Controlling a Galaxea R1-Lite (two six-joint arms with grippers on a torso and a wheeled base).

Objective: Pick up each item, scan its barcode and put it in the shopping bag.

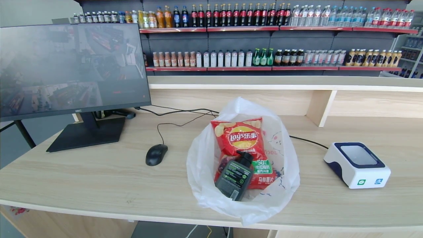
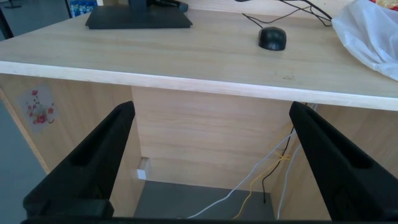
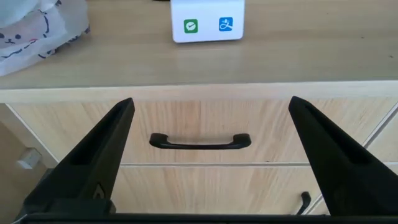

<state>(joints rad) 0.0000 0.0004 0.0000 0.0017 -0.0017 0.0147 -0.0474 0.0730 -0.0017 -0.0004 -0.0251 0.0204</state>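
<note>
I am seeing the shopping bag (image 1: pixel 201 158) sitting centre frame on the counter (image 1: pixel 99 178), holding a chip bag (image 1: pixel 239 135) and a dark bottle (image 1: pixel 235 178). The scanner (image 1: pixel 357 164) is sitting at lower right. The left gripper (image 2: pixel 212 106) and right gripper (image 3: pixel 211 101) are hanging with fingers apart.

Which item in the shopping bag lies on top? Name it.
The dark pump bottle: it lies over the red chips packet, covering its lower part, inside the shopping bag.

You have one shopping bag (image 1: pixel 201 155) on one counter (image 1: pixel 99 178). In it, count one red chip packet (image 1: pixel 239 135) and one dark pump bottle (image 1: pixel 235 177). Elsewhere on the counter, count one barcode scanner (image 1: pixel 358 165), one mouse (image 1: pixel 156 154) and one monitor (image 1: pixel 71 69).
</note>
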